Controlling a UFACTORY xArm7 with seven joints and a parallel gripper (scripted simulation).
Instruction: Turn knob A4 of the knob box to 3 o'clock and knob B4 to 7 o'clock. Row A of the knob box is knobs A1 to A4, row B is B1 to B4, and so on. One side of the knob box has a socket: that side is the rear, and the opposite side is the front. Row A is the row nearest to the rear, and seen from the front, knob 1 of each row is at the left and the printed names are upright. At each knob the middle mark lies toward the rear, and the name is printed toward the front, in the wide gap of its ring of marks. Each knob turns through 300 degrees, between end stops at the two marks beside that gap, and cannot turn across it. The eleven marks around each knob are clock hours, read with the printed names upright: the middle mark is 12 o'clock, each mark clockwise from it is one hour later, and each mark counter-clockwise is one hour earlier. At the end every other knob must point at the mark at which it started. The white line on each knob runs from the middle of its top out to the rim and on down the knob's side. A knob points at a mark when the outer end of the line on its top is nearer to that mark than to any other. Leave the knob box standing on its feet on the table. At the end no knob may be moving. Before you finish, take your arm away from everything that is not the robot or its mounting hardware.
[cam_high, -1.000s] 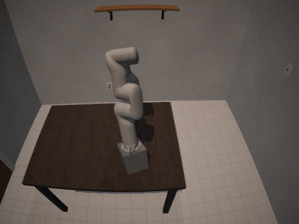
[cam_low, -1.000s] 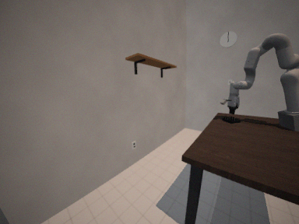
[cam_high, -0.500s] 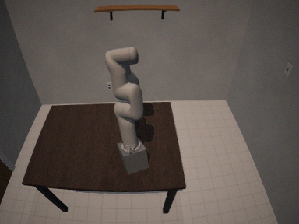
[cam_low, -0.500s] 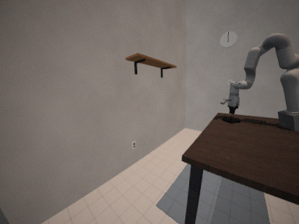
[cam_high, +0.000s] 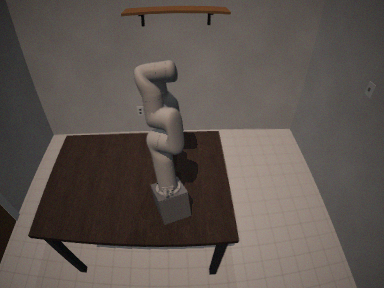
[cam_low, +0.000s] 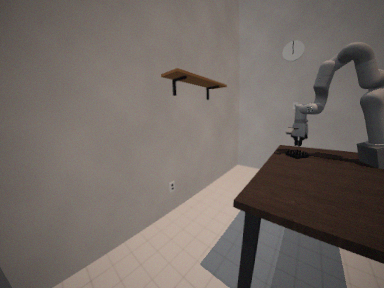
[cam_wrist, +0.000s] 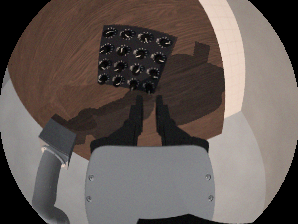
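— Top view first: what do you see of yourself?

— My arm (cam_high: 162, 125) rises from its base (cam_high: 171, 202) on the table (cam_high: 100, 200) and reaches toward twelve o'clock, over the far edge. My own links hide the knob box and my fingers from this angle.

— And the exterior view?

— My gripper (cam_low: 298, 143) hangs pointing down over the knob box (cam_low: 297, 154), a low dark slab near the table's far corner. I am above it, not touching.

— Wrist view?

— The knob box (cam_wrist: 135, 58) lies at twelve o'clock from my fingers, slightly skewed, with its knobs as small dark studs. I cannot read names, marks or white lines, so I cannot tell which knobs are A4 and B4. My fingers are drawn in to a narrow gap with nothing between them.

— So which step is this?

— The approach, I judge; neither knob is gripped yet. Next I need to find the socket side to fix row A, centre over A4, descend so my fingers straddle it, pinch, then twist to three o'clock.
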